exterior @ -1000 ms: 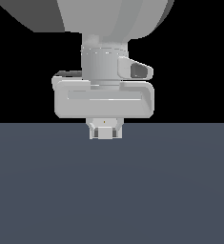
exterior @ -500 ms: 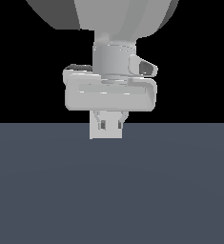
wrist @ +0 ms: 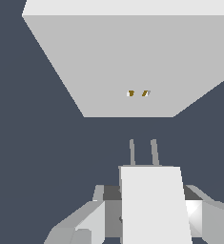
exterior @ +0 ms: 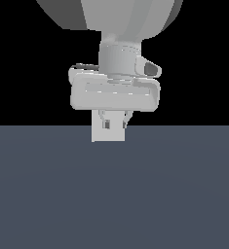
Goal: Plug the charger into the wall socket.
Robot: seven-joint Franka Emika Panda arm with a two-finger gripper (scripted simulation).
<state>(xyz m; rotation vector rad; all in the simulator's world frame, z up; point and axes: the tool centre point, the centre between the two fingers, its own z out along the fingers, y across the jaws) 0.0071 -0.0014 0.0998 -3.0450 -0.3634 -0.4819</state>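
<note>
Charger held in my gripper, facing the wall socket.

In the wrist view I see the gripper [wrist: 151,214] closed on the charger [wrist: 154,205], a finger [wrist: 87,221] on either side of the white block. Its two prongs [wrist: 143,152] point toward the wall socket [wrist: 132,62], stopping short of the panel with dark desk [wrist: 37,143] showing in the gap; they line up close to the socket's two small holes [wrist: 137,93]. In the exterior view the gripper [exterior: 115,119] hangs just above the desk [exterior: 114,194].
</note>
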